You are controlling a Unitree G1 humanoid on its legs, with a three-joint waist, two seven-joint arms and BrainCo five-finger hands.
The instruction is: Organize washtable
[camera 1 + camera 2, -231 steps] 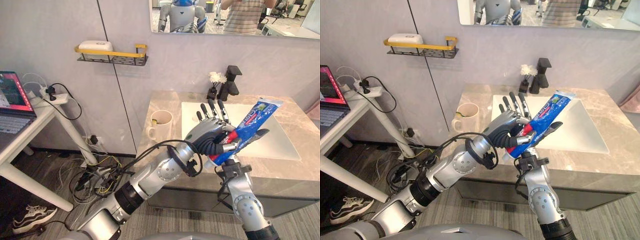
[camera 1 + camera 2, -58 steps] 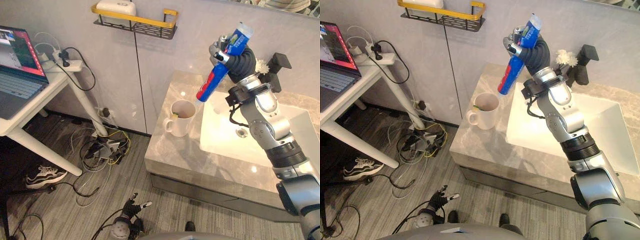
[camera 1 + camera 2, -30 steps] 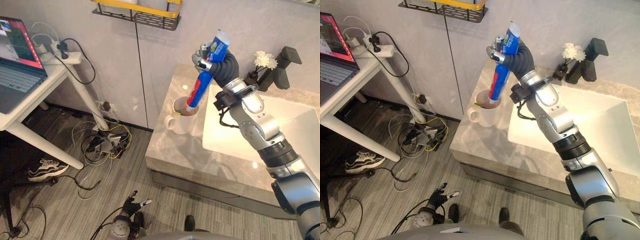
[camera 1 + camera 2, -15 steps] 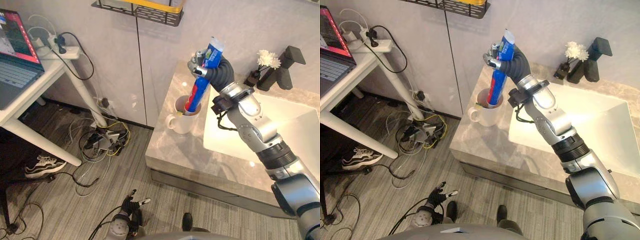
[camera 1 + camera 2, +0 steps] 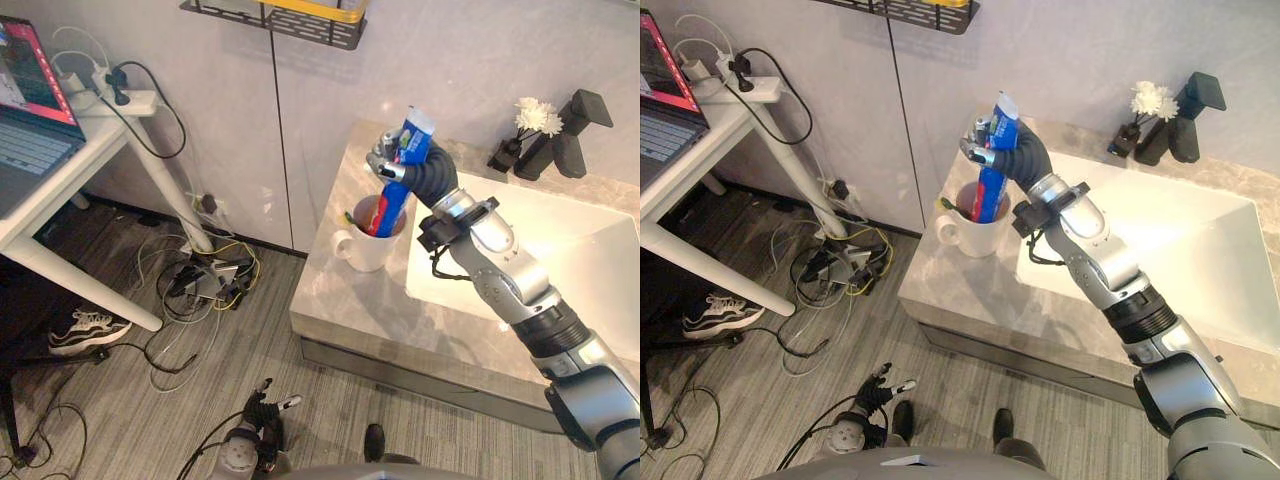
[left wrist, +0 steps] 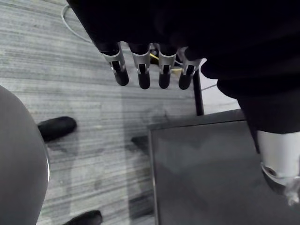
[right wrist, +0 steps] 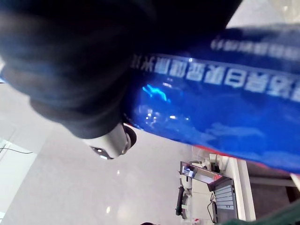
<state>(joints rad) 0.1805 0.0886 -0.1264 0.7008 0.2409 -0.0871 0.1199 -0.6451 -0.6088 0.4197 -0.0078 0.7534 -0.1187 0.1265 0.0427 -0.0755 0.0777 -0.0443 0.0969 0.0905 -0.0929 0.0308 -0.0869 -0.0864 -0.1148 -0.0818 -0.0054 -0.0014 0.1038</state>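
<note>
My right hand (image 5: 424, 174) is shut on a blue toothpaste tube (image 5: 388, 205) with red markings and holds it nearly upright. The tube's lower end sits inside a white mug (image 5: 362, 250) that stands on the left part of the marble washtable (image 5: 345, 310). The right wrist view shows the tube (image 7: 225, 117) close up against the hand's dark cover. My left hand (image 5: 872, 395) hangs low over the floor in front of the washtable, and its fingers (image 6: 140, 75) are straight and hold nothing.
A white sink basin (image 5: 545, 250) lies right of the mug, with a black faucet (image 5: 565, 135) and a small vase of white flowers (image 5: 530, 115) behind it. A wire wall shelf (image 5: 290, 18) hangs above. A white table (image 5: 60, 200) with a laptop stands left, over floor cables and a shoe (image 5: 85, 330).
My right hand has come down with the toothpaste tube, so its lower end has gone deeper into the mug. The left hand has let go of the tube and come down low.
</note>
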